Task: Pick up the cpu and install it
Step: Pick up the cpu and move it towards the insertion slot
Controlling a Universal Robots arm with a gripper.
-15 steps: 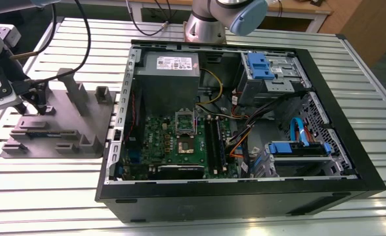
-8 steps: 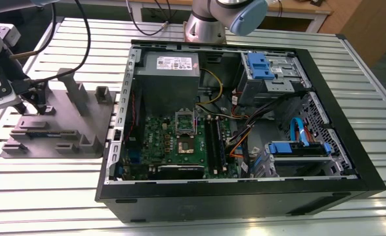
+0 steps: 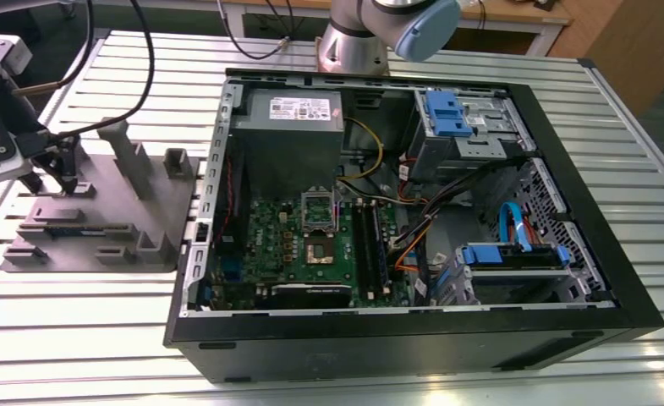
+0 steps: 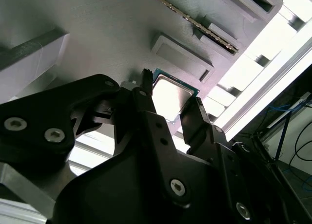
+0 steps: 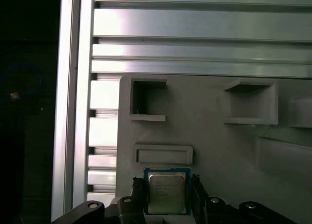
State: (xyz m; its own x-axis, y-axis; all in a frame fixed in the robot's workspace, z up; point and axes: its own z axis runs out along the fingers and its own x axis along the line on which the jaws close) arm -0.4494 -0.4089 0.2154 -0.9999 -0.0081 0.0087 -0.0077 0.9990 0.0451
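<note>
My pincer [image 3: 52, 188] sits low over the grey fixture tray [image 3: 151, 203] on the bench [image 3: 84, 321], holding the cpu [image 5: 166, 193] between its fingertips.

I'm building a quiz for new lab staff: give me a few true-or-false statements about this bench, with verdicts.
1. The black computer case lies open, showing a green motherboard. True.
2. The small square silver-topped cpu sits in that motherboard's socket. False: it is at the grey moulded holder tray, right at the tool.
3. The tool is on the exterior view's left of the case. True.
4. The holder tray stands inside the case. False: it rests on the slatted metal table beside the case.
</note>
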